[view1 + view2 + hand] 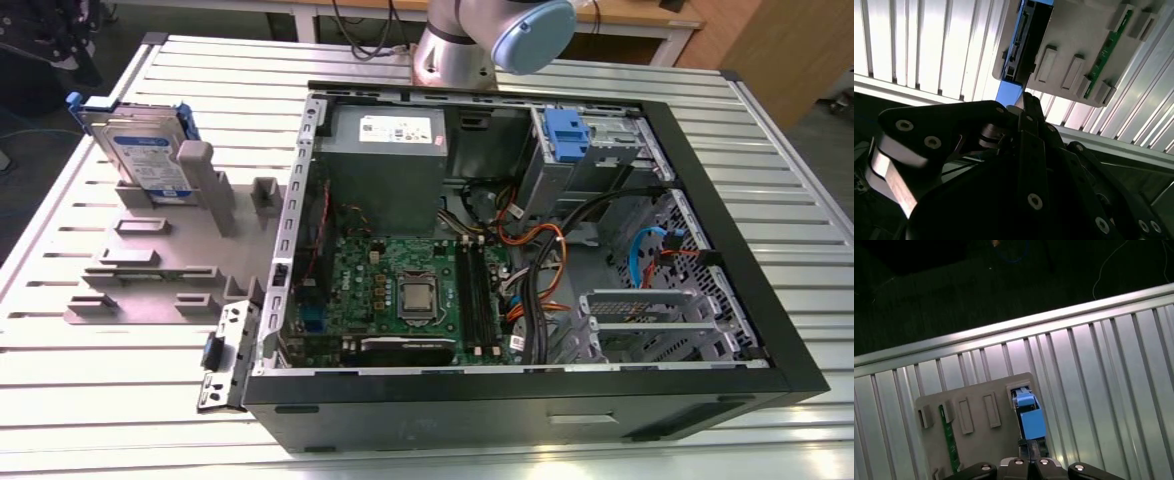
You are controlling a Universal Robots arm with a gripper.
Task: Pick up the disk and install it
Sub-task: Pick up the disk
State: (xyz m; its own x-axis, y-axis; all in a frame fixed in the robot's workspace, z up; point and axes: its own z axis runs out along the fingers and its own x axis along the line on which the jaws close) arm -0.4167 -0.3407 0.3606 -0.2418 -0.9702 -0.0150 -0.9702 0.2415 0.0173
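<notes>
Disk (pixel 140 150): standing on edge in the grey holder (pixel 150 268), at the exterior view's left
Holder: on the slatted table (pixel 107 400), just beside the open computer case (pixel 747 340)
Gripper (pixel 1026 97): above the disk's blue frame, apart from it, fingers drawn together on nothing
Arm base (pixel 454 50): behind the case

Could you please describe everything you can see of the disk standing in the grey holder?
The disk is a flat silver rectangle with a blue-and-white label and a blue plastic frame round its edges. It stands on edge, roughly upright, in a slot of the grey holder on the slatted table, to the exterior view's left of the open computer case. There, just the holder touches it.
</notes>
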